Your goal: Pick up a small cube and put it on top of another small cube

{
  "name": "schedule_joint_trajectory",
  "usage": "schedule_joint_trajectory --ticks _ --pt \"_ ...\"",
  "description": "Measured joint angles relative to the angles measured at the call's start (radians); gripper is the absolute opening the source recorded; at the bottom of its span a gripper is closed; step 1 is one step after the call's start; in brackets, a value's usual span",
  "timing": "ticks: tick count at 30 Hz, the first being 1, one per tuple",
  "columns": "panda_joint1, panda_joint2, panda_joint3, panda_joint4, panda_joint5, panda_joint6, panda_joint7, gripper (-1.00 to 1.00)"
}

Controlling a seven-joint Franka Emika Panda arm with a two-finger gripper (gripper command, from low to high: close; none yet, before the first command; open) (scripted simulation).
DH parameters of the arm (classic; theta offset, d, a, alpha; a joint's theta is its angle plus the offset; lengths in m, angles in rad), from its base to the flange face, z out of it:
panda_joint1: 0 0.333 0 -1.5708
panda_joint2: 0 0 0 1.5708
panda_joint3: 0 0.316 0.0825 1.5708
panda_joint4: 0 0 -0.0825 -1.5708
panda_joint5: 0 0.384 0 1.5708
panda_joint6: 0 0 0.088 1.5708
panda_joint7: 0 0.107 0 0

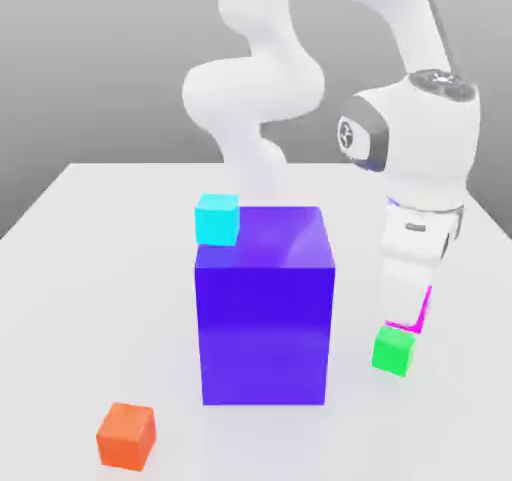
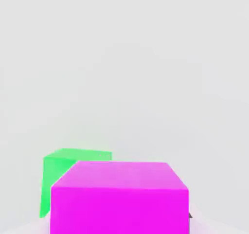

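Note:
The small magenta-pink cube (image 1: 426, 311) hangs at the tip of my gripper (image 1: 409, 314), which is shut on it; the white fingers hide most of it in the exterior view. It sits just above and slightly behind the small green cube (image 1: 394, 351), which rests on the table at the exterior view's right. In the hand view the magenta cube (image 2: 119, 199) looms large and close, and the green cube (image 2: 58, 172) shows partly behind it, offset to one side. No contact between the two cubes shows.
A big blue-violet block (image 1: 264, 319) stands mid-table, just to the exterior view's left of the green cube. A cyan cube (image 1: 217, 218) sits at its far upper corner. An orange cube (image 1: 126, 435) lies near the front edge. The white table (image 1: 90, 299) extends leftward.

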Motion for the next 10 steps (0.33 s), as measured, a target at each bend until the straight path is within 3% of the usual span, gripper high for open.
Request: schedule_joint_trajectory --ticks 6,7,10 --pt "0.01 0.176 -0.004 -0.012 -0.059 0.189 0.045 -1.0" --pt "0.011 0.204 -0.008 -0.01 -0.069 0.216 0.052 1.0" --pt "0.011 0.204 -0.008 -0.01 -0.069 0.216 0.052 1.0"
